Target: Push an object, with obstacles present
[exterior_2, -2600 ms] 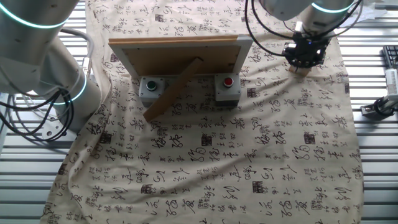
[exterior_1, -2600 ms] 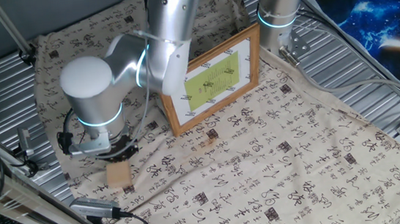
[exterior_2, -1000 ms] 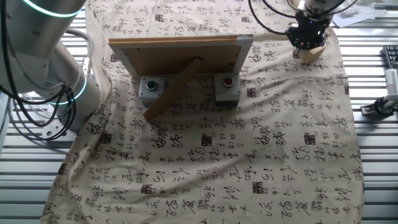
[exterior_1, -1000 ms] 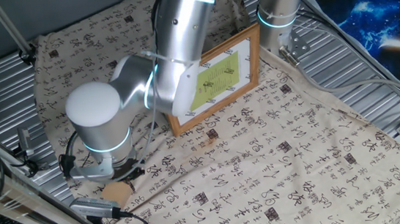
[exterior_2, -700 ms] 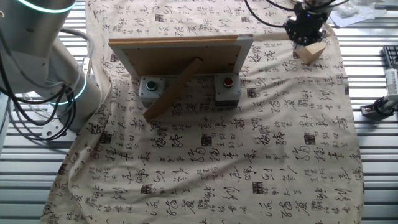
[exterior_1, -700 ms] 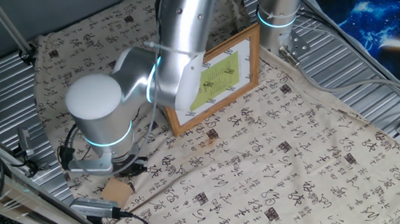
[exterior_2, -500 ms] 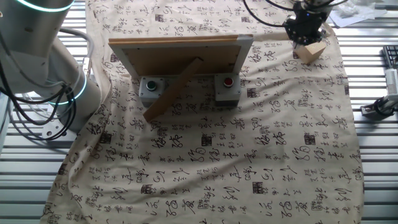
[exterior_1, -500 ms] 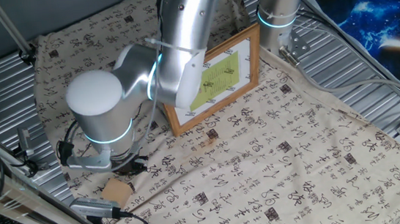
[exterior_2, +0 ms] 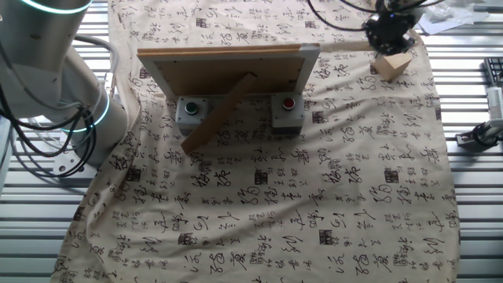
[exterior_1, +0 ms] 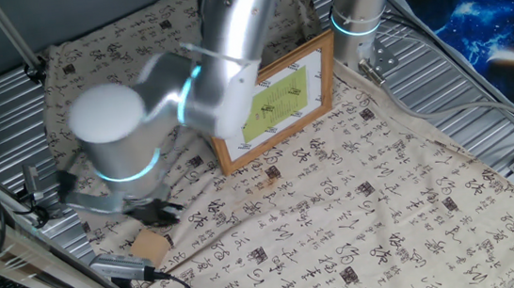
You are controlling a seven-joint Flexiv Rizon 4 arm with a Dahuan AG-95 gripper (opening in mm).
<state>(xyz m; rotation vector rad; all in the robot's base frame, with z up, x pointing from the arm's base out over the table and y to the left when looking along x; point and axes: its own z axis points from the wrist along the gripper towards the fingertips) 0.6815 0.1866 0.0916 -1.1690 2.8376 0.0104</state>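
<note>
Your small light-tan wooden cube (exterior_1: 152,242) sits near the side edge of the cream cloth printed with dark characters (exterior_1: 340,221) that covers the ribbed metal counter (exterior_1: 8,111); in the other fixed view the cube (exterior_2: 392,64) lies close to the cloth's side edge, with bare metal ribs just beyond it. The black claw (exterior_2: 391,31) hangs just beside the cube, apart from it as far as you can see, and you cannot tell whether its fingers are spread or pressed together, since one view is motion-blurred and the other shows only a dark cluster. The brown-bordered rectangular picture frame with white mat and yellow-green centre (exterior_1: 277,104) stands upright on its rear strut, well apart from the cube. Behind the frame, two grey button boxes, one with a green button (exterior_2: 191,111) and one with a red button (exterior_2: 288,108), rest on the cloth at its foot. Most of the cloth on the frame's far side lies open and wrinkled. A grey camera with a cable is mounted off the cloth, apart from the cube.
</note>
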